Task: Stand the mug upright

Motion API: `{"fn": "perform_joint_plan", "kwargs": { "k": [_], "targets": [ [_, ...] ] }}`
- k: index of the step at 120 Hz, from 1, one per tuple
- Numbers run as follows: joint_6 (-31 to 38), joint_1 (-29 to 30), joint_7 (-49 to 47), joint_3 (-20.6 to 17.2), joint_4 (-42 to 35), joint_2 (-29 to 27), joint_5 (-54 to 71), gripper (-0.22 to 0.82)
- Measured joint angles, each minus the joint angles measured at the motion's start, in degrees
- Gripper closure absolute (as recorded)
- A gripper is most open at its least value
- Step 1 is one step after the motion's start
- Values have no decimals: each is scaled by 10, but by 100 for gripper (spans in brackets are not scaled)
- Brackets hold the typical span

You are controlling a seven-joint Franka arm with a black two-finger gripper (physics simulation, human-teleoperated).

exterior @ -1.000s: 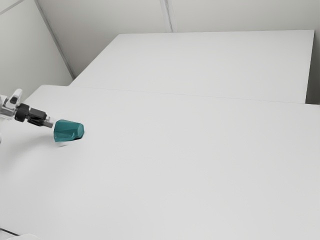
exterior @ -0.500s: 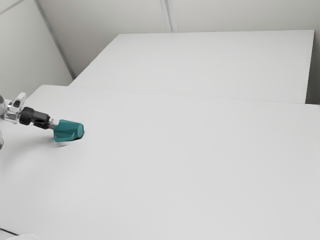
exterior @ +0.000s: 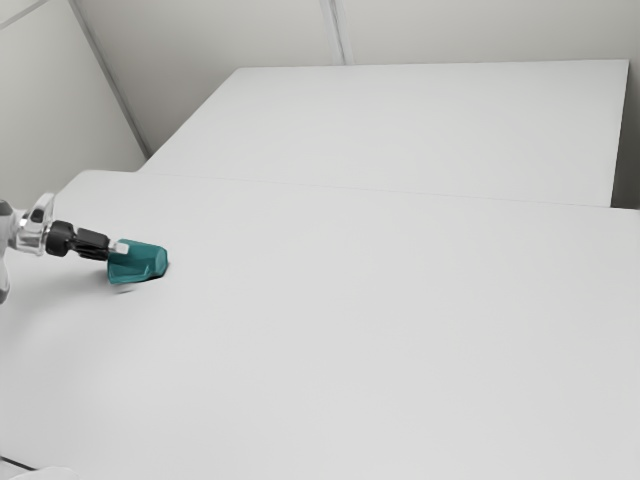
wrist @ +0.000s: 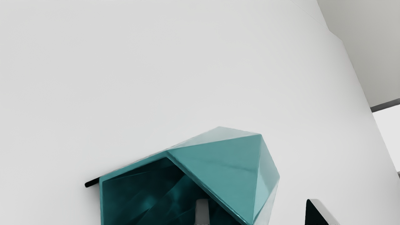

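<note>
Mug (exterior: 140, 265): found lying on its side on the table (exterior: 350, 320), toward the exterior view's left, its mouth facing my hand (wrist: 256, 207) and its narrower base pointing toward the exterior view's right. It is not upright. My hand is released, gripping nothing: one finger (wrist: 202, 214) shows against the dark opening and the other finger (wrist: 315, 215) stands apart, outside the mug, so that a stretch of wall and rim lies between them. How deep the inner finger reaches, I cannot tell. A dark stub (wrist: 92, 182) pokes out by the rim; whether it is a handle or something else cannot be determined. Handling assessment, by judgement: the body looks hard and stiff, probably light when empty, with smooth, slanting facets liable to slip under a shallow pinch. If ceramic, it could chip at the rim. Recommended hold: the side wall near the mouth, one finger inside and one outside, pressed flat to a facet, closed firmly but without force. Then raise it slightly and turn the mouth upward, the base coming down onto the table. Principal risk: the mug rolling or pivoting in the grip during that turn.
</note>
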Motion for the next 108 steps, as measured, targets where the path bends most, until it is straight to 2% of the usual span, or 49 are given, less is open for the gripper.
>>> {"fn": "perform_joint_plan", "kwargs": {
  "k": [20,35,53,63,85,108],
  "targets": [
    [-5,7,6,-8,0,1,-1,60],
    [-9,11,10,-14,0,0,-1,69],
    [-11,12,14,-18,0,-2,-2,74],
    [-11,24,17,-36,0,-5,-1,76],
    [-9,23,23,-42,0,-29,9,77],
    [50,-44,11,-43,-34,-100,87,77]
  ]
}}
